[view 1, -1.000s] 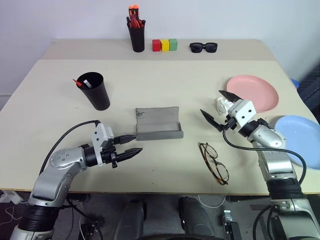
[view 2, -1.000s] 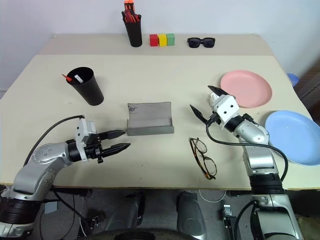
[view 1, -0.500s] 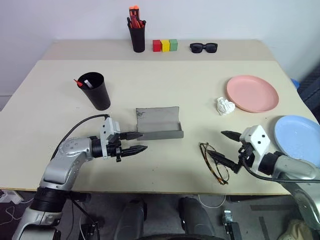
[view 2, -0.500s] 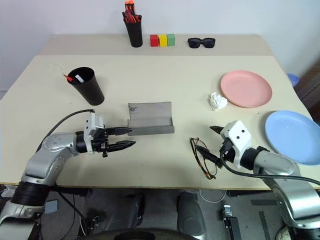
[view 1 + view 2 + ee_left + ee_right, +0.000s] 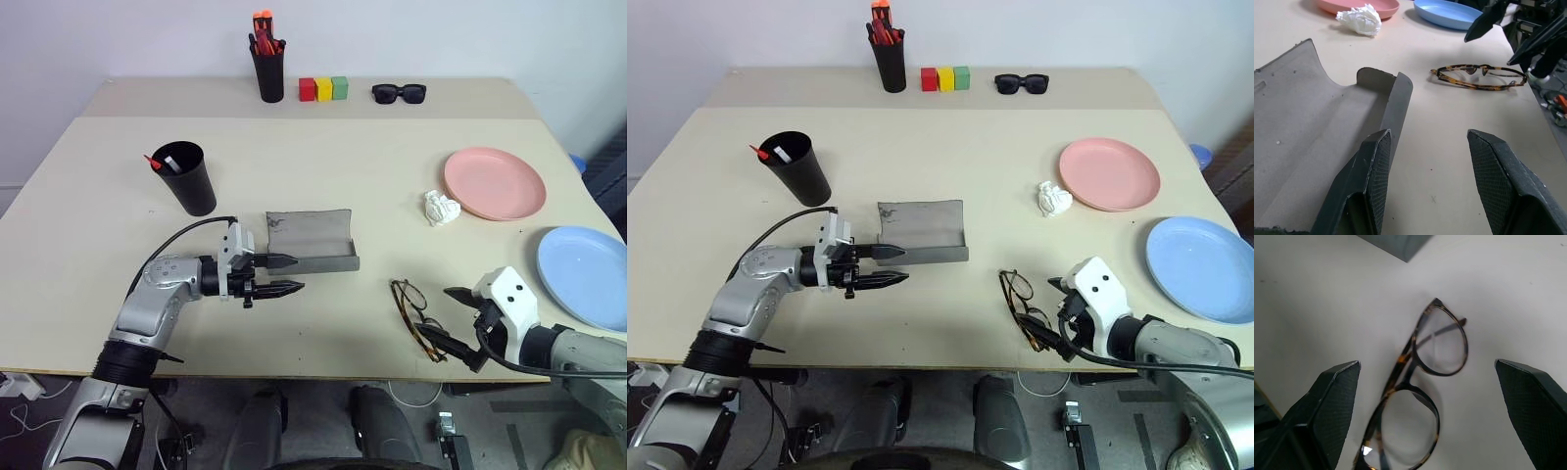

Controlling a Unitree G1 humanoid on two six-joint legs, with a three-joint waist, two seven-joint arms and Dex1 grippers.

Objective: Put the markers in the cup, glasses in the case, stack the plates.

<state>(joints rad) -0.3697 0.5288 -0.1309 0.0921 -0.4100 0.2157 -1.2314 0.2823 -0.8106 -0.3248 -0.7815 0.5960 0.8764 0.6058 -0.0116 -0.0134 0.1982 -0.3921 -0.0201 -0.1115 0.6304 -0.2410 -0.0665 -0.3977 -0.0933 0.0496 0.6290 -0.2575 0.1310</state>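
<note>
The grey case (image 5: 309,242) lies open mid-table. My left gripper (image 5: 297,273) is open at the case's near left end, its fingers level and pointing right; the case lining (image 5: 1312,147) shows beside one finger. The glasses (image 5: 416,313) lie on the table near the front edge. My right gripper (image 5: 434,310) is open with one finger on either side of the glasses (image 5: 1405,367), not touching them. Two markers (image 5: 162,160) stand in the black cup (image 5: 191,186) at the left. The pink plate (image 5: 495,183) and blue plate (image 5: 586,277) lie apart at the right.
A crumpled white paper (image 5: 441,208) lies left of the pink plate. At the back stand a pen holder with orange-red pens (image 5: 268,73), three coloured blocks (image 5: 324,89) and black sunglasses (image 5: 399,93). The table's front edge runs just below my right gripper.
My right gripper has come back from beside the crumpled paper to the glasses near the front edge. My left gripper has slid right toward the case's near end. Both stay open.
</note>
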